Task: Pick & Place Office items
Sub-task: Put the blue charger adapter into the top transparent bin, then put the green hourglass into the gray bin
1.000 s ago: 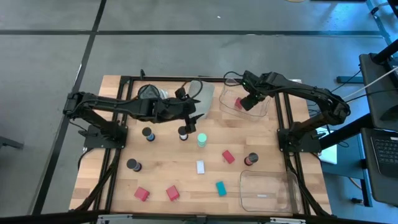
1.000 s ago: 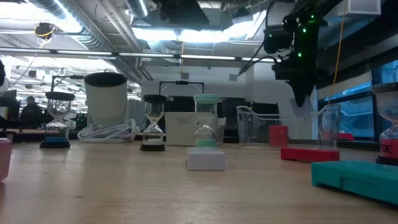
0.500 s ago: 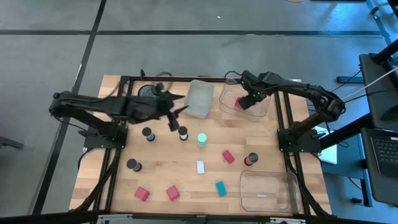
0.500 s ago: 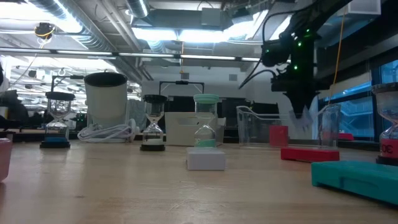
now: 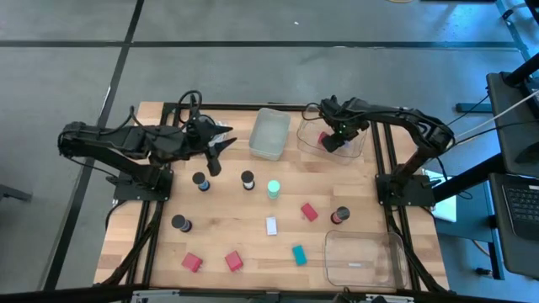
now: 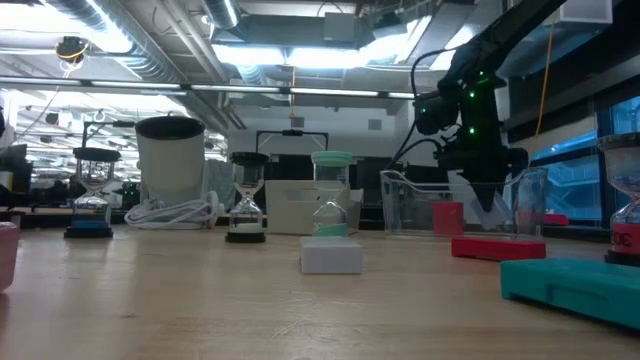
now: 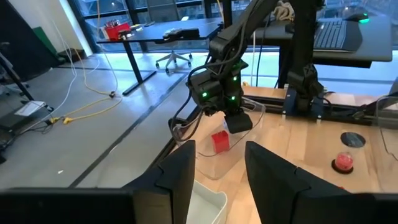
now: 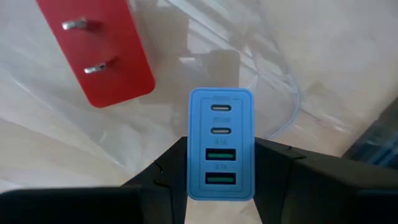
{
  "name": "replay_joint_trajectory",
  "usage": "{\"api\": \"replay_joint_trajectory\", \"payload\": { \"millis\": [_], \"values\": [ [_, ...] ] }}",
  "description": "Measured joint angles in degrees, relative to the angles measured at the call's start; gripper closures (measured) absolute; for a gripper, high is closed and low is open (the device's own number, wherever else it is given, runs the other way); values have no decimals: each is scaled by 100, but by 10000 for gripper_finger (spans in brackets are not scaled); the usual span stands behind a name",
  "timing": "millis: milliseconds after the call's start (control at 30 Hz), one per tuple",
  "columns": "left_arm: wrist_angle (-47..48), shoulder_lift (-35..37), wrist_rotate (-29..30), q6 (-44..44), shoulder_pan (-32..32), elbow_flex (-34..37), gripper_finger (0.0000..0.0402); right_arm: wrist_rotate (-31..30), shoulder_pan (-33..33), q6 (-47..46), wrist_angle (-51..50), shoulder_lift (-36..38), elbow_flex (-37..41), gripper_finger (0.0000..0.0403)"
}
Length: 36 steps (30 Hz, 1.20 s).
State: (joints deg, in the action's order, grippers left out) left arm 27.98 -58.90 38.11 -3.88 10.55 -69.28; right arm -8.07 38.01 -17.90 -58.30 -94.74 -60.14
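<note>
While the right gripper grips a blue charger above the clear tray, the left gripper hangs narrowed.

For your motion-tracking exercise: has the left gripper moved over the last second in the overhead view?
Yes. The left gripper has pulled back toward its own side, away from the pale tray it reached beside a second ago, and now hangs near the table's left rear.
</note>
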Motion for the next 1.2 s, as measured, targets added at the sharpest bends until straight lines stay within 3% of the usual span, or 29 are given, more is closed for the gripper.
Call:
{"api": "replay_joint_trajectory", "payload": {
  "millis": [233,433,733,967,1100,1200],
  "values": [
    [31,-8,0,2,-2,0,270,-2,51,66,5,-24,0,278],
    [58,-8,0,11,-2,0,270,-3,51,180,44,-24,0,217],
    [249,-10,2,63,-2,0,270,-3,49,334,125,-24,-104,207],
    [996,-12,269,-36,-2,0,265,-174,44,555,-626,-24,-1030,185],
    [1439,-14,246,-391,-2,0,243,-305,-27,593,-881,-24,-1690,180],
    [1760,-14,74,-680,-2,0,218,-71,-185,683,-798,-6,-2058,180]
  ]
}}
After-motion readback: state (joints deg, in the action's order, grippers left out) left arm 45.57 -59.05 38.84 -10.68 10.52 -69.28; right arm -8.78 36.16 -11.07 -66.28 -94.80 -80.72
